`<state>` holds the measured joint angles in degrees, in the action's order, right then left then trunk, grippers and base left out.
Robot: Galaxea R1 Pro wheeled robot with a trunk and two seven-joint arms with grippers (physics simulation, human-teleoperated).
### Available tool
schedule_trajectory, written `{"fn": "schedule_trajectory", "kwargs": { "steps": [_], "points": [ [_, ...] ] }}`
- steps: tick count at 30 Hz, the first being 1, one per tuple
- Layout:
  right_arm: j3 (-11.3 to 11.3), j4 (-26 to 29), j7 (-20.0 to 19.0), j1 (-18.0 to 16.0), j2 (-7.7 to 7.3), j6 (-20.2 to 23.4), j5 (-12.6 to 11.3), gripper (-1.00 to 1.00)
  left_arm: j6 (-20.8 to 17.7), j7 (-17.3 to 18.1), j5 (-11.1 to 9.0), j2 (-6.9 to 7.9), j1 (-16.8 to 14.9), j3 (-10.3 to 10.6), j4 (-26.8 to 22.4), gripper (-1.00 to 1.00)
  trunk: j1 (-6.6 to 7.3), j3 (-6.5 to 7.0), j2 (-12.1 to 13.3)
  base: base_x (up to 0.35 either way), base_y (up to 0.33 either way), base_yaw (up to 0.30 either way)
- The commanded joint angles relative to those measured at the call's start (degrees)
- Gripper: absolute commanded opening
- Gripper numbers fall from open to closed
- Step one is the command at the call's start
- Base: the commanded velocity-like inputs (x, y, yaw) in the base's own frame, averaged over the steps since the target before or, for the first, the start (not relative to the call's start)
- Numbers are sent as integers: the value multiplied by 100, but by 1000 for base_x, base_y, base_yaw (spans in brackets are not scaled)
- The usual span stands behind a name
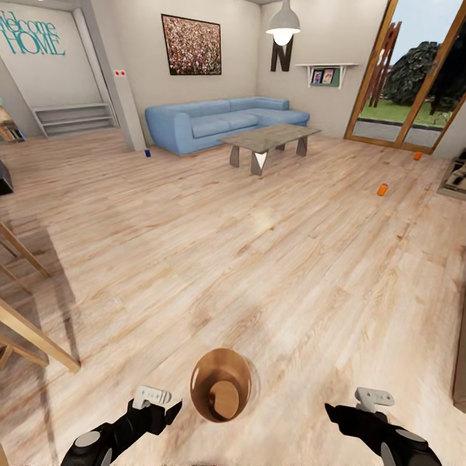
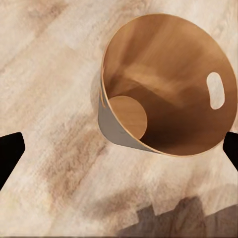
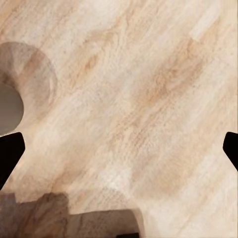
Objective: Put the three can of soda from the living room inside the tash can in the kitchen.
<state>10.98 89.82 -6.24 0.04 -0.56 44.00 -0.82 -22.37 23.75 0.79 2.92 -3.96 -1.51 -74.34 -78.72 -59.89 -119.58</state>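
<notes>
Soda cans lay scattered across the light wood floor [image 1: 194,259] of the living room: a blue can [image 1: 147,153] stood upright by the pillar [image 1: 126,97] just off the end of the blue sofa [image 1: 220,123], an orange can [image 1: 382,189] sat out on the open boards to the right, and a second orange can [image 1: 417,155] rested farther back near the wood-framed glass doors [image 1: 408,77]. They were too small for any label to be read, and whether the orange pair stood or lay could not be told.

The trash can [image 1: 221,385] stood upright on the floor between the two arms, its long axis vertical and its open mouth facing up (brown inside, the round base visible at the bottom). In the left wrist view the trash can [image 2: 163,84] showed its slot handle [image 2: 215,90] cut near the rim.

Readable writing was on the far left wall: "Welcome HOME" [image 1: 32,33] in teal letters. A dark letter "N" [image 1: 281,55] hung beside the pendant lamp [image 1: 283,24].

The left gripper [image 1: 160,404] and the right gripper [image 1: 349,402] hovered low on either side of the bin, each with its fingers spread wide and holding nothing. A low surface [image 1: 270,137] stood in front of the sofa.
</notes>
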Motion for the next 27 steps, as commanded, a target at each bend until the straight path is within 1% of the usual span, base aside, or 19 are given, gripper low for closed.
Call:
{"fn": "schedule_trajectory", "kwargs": {
  "steps": [1,3,4,5,8,11,23,27],
  "points": [
    [44,0,-161,-1,-2,-2,3,100,-2,3,0,3,0,-6,3,100,0,-10,0,0,0,0],
    [220,0,-477,-3,-28,-4,3,100,-3,5,0,11,0,-19,5,100,0,-28,0,0,0,0],
    [309,0,-623,-3,-65,-5,3,100,-3,6,0,26,0,-24,6,100,0,-38,0,0,0,0],
    [420,0,-809,-3,-135,-5,3,100,-4,7,0,58,0,-29,6,100,0,-47,0,0,0,0],
    [533,0,-1023,0,-299,-5,-3,100,-4,7,-7,128,0,-37,7,100,0,-75,0,0,0,0],
    [551,0,-1075,4,-338,-5,-5,100,-4,7,-9,145,0,-41,7,100,0,-103,0,0,0,0],
    [554,0,-1089,5,-350,-5,-6,100,4,-1,-9,150,0,-42,7,100,0,-214,0,0,0,0],
    [554,0,-1093,5,-353,-11,-6,100,5,4,-6,148,0,-40,1,100,0,-227,0,0,0,0]
  ]
}}
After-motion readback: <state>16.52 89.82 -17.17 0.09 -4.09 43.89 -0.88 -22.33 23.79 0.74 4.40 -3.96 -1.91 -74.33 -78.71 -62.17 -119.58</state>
